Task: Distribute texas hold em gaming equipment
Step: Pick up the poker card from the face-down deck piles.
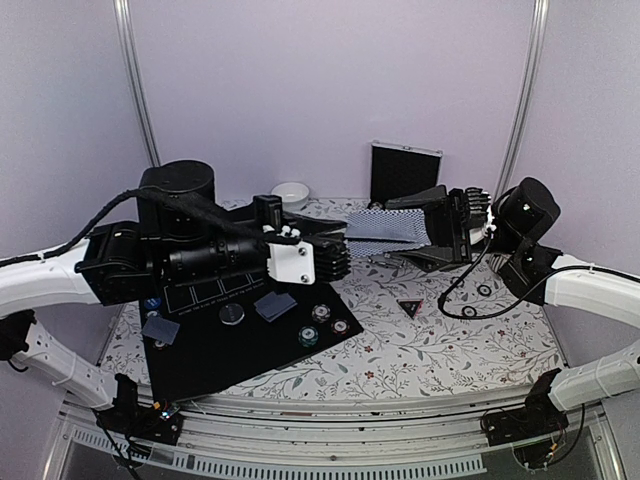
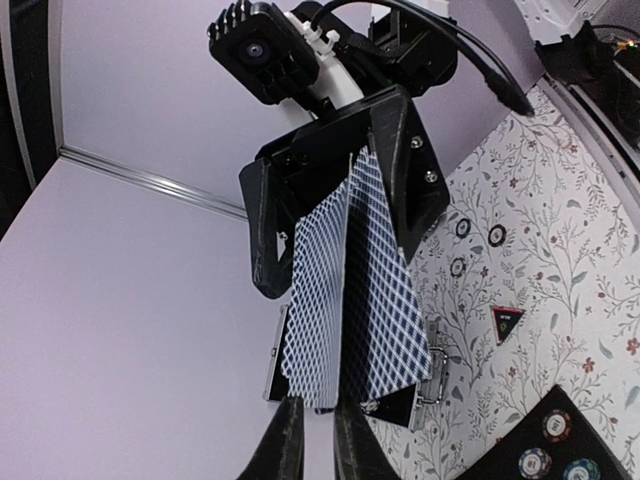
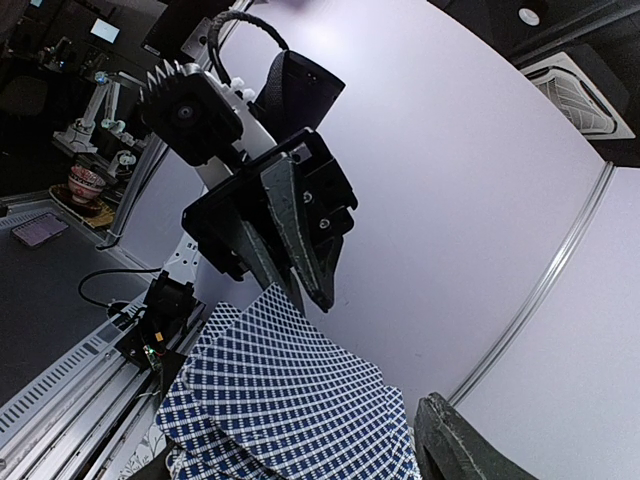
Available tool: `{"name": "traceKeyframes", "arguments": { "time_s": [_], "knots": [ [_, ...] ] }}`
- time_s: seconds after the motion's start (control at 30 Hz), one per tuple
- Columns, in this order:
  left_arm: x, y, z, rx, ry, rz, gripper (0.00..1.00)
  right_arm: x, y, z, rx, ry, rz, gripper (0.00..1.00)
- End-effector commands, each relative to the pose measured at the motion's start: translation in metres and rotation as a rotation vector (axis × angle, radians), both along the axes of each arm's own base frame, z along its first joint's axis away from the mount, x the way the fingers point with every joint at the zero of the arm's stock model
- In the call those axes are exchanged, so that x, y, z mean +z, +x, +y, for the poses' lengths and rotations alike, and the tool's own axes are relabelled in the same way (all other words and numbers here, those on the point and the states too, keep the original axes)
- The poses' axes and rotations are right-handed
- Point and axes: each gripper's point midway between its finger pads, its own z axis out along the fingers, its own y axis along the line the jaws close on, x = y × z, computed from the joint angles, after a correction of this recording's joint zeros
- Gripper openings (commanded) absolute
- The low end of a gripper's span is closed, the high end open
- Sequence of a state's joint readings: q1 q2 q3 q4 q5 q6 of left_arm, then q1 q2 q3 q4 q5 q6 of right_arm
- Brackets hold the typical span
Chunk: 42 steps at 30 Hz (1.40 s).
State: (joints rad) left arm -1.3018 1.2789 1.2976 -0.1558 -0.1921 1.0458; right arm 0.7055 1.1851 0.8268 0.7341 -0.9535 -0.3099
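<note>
My right gripper (image 1: 428, 233) is part open around a fan of blue-patterned playing cards (image 1: 385, 225) held in the air over the table's middle. In the right wrist view the fan (image 3: 290, 400) fills the bottom, beside one of its fingers (image 3: 455, 440). My left gripper (image 1: 345, 247) meets the fan's free end. In the left wrist view its fingertips (image 2: 285, 440) stand a narrow gap apart around the cards' lower edge (image 2: 325, 380). Two cards (image 1: 275, 305), a grey button (image 1: 232, 314) and poker chips (image 1: 320, 313) lie on a black mat (image 1: 220, 365). The black-red triangular marker (image 1: 410, 308) lies on the cloth.
A silver-edged black case (image 1: 405, 172) stands at the back wall, and a small white bowl (image 1: 290, 193) sits left of it. A few chips (image 1: 484, 290) lie on the floral cloth under the right arm. Another card (image 1: 160, 328) lies at the mat's left edge.
</note>
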Motion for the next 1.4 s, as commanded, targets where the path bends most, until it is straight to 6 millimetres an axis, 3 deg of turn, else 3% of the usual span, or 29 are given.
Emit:
{"name": "traceKeyframes", "arguments": {
  "time_s": [0.0,0.23,0.77,1.03,1.27,1.37],
  "knots": [
    [0.015,-0.007,0.002,-0.008,-0.065,-0.049,0.15,0.011,-0.002,-0.004,-0.001,0.026,-0.026,0.62],
    [0.002,-0.003,-0.008,0.000,-0.014,-0.048,0.17,0.011,-0.001,-0.004,-0.004,0.026,-0.025,0.62],
    [0.015,-0.007,-0.018,-0.037,-0.064,-0.074,0.14,0.010,-0.001,-0.004,-0.003,0.025,-0.024,0.62],
    [0.018,-0.007,-0.015,-0.034,-0.069,-0.085,0.00,0.010,-0.001,-0.003,-0.005,0.025,-0.024,0.62],
    [0.042,-0.011,-0.001,-0.031,-0.168,-0.084,0.00,0.011,0.000,-0.003,-0.009,0.027,-0.024,0.62],
    [0.064,-0.002,0.012,0.042,-0.265,-0.102,0.00,0.011,-0.001,-0.003,-0.008,0.028,-0.028,0.62]
  ]
}}
